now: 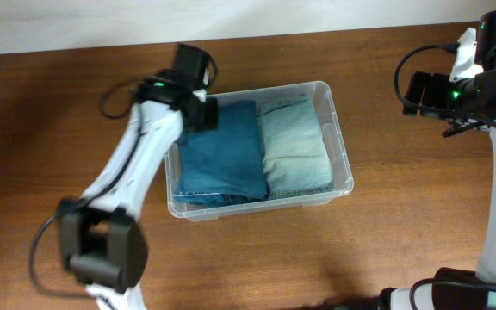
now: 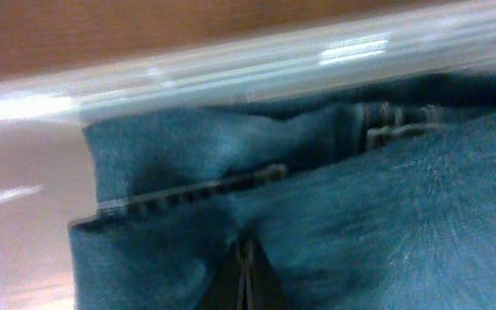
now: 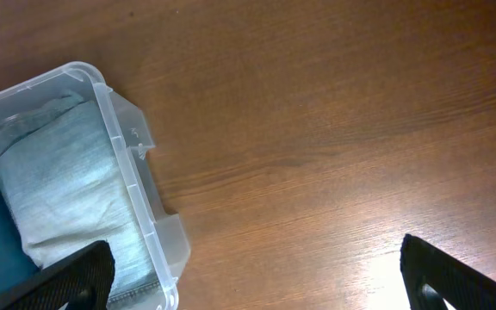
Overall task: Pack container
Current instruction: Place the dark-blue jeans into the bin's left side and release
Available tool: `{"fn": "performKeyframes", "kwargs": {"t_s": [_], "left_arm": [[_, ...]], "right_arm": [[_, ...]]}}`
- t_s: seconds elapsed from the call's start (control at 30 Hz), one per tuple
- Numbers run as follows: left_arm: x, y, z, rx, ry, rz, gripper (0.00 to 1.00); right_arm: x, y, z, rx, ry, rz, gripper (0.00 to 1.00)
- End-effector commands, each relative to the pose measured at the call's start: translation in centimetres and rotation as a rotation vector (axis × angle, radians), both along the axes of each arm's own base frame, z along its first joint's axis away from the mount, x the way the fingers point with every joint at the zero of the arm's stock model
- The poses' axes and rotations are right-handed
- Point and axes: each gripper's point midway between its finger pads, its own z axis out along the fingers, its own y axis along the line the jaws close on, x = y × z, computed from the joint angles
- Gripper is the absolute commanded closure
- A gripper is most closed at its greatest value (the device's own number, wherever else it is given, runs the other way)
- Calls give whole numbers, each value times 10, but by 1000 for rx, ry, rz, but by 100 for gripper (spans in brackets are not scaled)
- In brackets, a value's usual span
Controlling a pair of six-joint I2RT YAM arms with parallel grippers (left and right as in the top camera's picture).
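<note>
The container [image 1: 341,168] sits mid-surface [image 1: 58,129], holding dark jeans [image 1: 222,155] beside pale jeans [image 1: 295,142]. Left claw [image 2: 245,271]: clenched, tips against the dark jeans near a container wall. Right claw [image 3: 255,250]: released, above the surface, right of the container.

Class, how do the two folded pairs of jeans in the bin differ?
The dark jeans are deep blue; the pale jeans are washed-out light blue. The dark jeans fill the left half of the container, the pale jeans the right. Both lie folded, side by side.
</note>
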Motion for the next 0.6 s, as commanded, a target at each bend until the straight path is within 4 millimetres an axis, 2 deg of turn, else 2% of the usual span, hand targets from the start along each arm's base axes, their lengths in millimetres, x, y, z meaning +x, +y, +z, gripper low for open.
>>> {"fn": "performKeyframes", "kwargs": {"t_s": [0.0, 0.03, 0.1, 0.17, 0.27, 0.33, 0.37, 0.4, 0.43, 0.5, 0.53, 0.57], "left_arm": [[-38, -25, -75, -32, 287, -34, 99], [-42, -23, -86, -17, 326, -31, 99], [-45, -20, -92, -7, 349, -30, 99], [-37, -14, -75, 1, 306, -20, 99], [-18, 5, -26, 50, 175, 20, 100], [-8, 24, 19, 80, 64, 63, 98], [-3, 35, 45, 84, -1, 89, 92], [0, 52, 80, 81, -92, 132, 73], [1, 63, 98, 71, -141, 159, 43], [1, 84, 126, 48, -213, 209, 19], [0, 94, 136, 42, -238, 233, 3], [0, 106, 144, 38, -260, 260, 1]], "right_arm": [[-1, 1, 6, -1, -20, 7, 1], [-1, 1, 6, 0, -20, 7, 1], [-2, 1, 6, 0, -19, 7, 1], [-1, 4, 6, 12, -20, 14, 2], [0, 7, 7, 17, -25, 33, 1], [2, 11, 8, 16, -33, 46, 1], [5, 17, 9, 13, -43, 76, 1], [10, 30, 11, 13, -60, 136, 1], [14, 40, 12, 6, -71, 180, 2], [20, 56, 16, -13, -96, 250, 1], [26, 64, 17, -21, -113, 278, 1], [31, 70, 17, -23, -126, 294, 2]]}}
